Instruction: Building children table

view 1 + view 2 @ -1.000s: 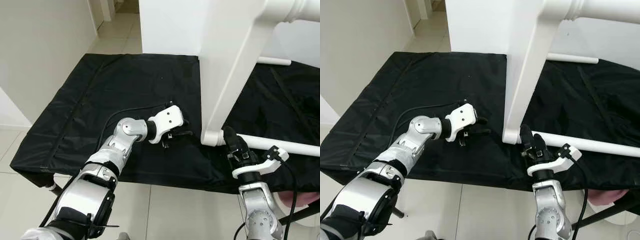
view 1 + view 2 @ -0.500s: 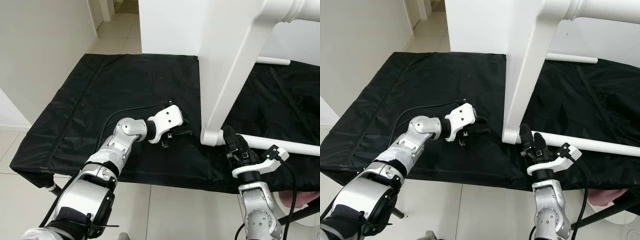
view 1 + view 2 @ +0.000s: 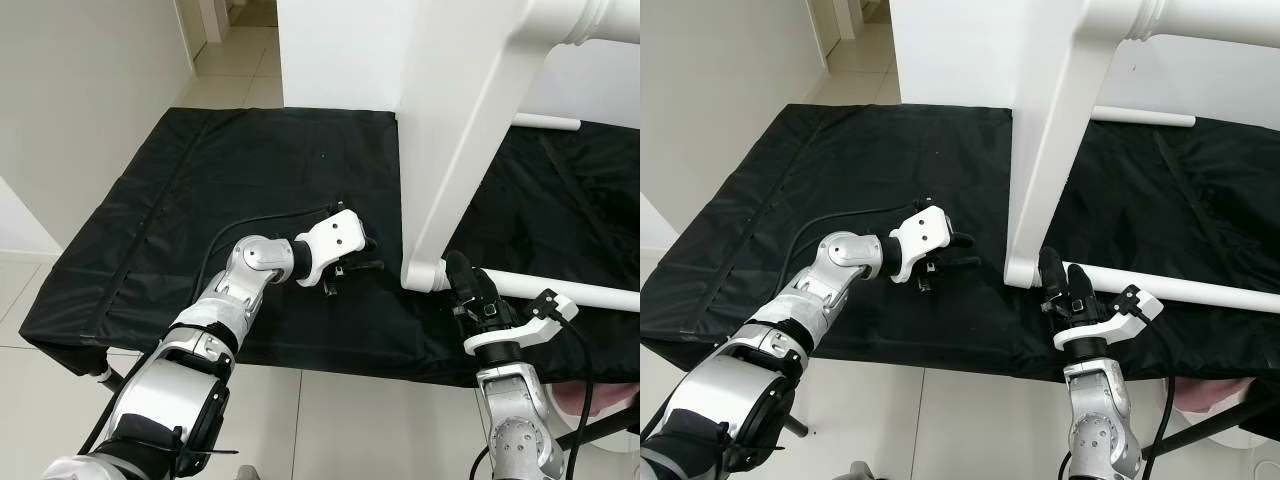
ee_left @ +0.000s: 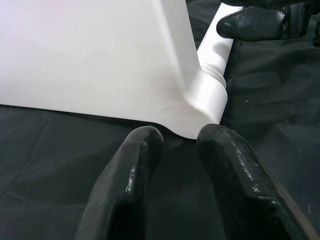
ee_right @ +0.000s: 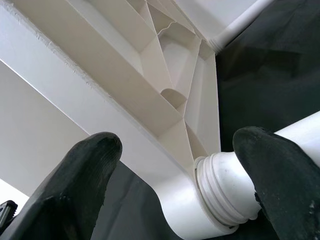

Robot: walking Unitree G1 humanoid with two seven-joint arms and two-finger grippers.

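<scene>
A white plastic table top stands on its edge on the black cloth. A white leg sticks out of its lower corner to the right, lying just above the cloth. My right gripper is open at that joint, its fingers spread to either side of the leg's threaded end without closing on it. My left gripper hovers just above the cloth left of the corner and points at it. Its fingers are a narrow gap apart with nothing between them.
A second white leg lies on the cloth behind the top, and another juts from its upper corner. A white wall stands at the left, tiled floor lies beyond and below the cloth's front edge, and something pink shows at lower right.
</scene>
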